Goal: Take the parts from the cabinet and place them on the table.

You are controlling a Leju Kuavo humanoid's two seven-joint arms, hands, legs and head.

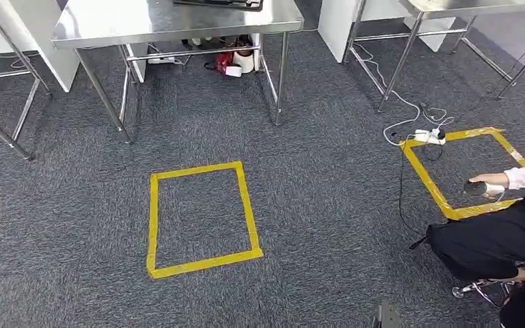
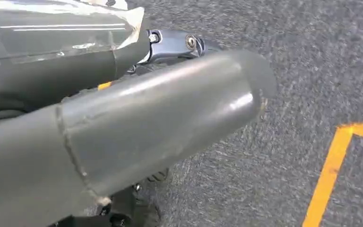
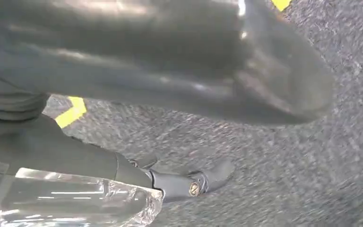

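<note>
My left hand [image 2: 146, 113] hangs over grey carpet with its thick thumb stretched out and a dark finger [image 2: 175, 45] straight beside it; nothing lies in it. In the same way my right hand [image 3: 170, 85] hangs above the carpet, thumb extended, a dark finger [image 3: 189, 182] apart from it, and it holds nothing. A steel table [image 1: 143, 24] stands ahead at the far side of the floor, with a dark flat object [image 1: 222, 3] on its back edge.
A yellow tape square [image 1: 152, 219] marks the carpet just ahead, and a second one [image 1: 424, 171] lies to the right. A seated person [image 1: 499, 239] there holds a round dark object [image 1: 477, 189]. A power strip [image 1: 429, 137] with cables lies near another steel table [image 1: 478, 5].
</note>
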